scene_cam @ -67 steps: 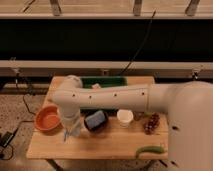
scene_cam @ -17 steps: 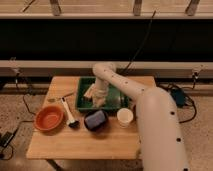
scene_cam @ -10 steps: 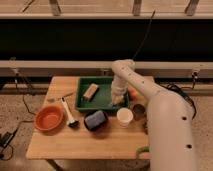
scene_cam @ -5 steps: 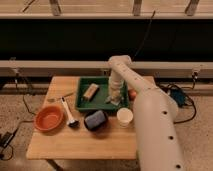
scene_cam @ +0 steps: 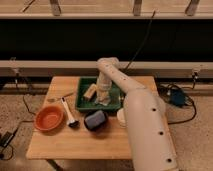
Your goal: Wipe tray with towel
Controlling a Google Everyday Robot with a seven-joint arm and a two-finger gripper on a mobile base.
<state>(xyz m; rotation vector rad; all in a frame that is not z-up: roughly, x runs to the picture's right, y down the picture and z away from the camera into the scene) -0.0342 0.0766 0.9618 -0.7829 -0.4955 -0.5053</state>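
1. Fingers of the gripper [scene_cam: 103, 96] look closed on the towel [scene_cam: 104, 100]. You can see the pale cloth bunched beneath them and pressed to the floor of the tray [scene_cam: 82, 107], around its middle and towards the front rim.
2. On the far left of the desk [scene_cam: 55, 145], the orange bowl [scene_cam: 48, 118] sits where it was, well apart from the tray. You can leave it alone.
3. Just right of the bowl, the white-handled brush [scene_cam: 69, 112] also lies unmoved, near the tray's left rim but not touching it.
4. Inside the tray's left half, the tan block [scene_cam: 90, 91] lies just beside the gripper. Half a second ago the gripper was over by the tray's right side; it has now swept leftward, close to the block.
5. I read that leftward move as a wiping stroke under way, with the right part of the tray floor already covered.
6. Watch the block, because another push left would likely shove it or catch the towel on it.
7. In front of the tray, the dark blue object [scene_cam: 95, 120] rests on the desk, undisturbed.
8. Furthest right, the robot's arm [scene_cam: 145, 125] reaches over the tray's right rim and hides that part of the desk, so you cannot check that corner from here.
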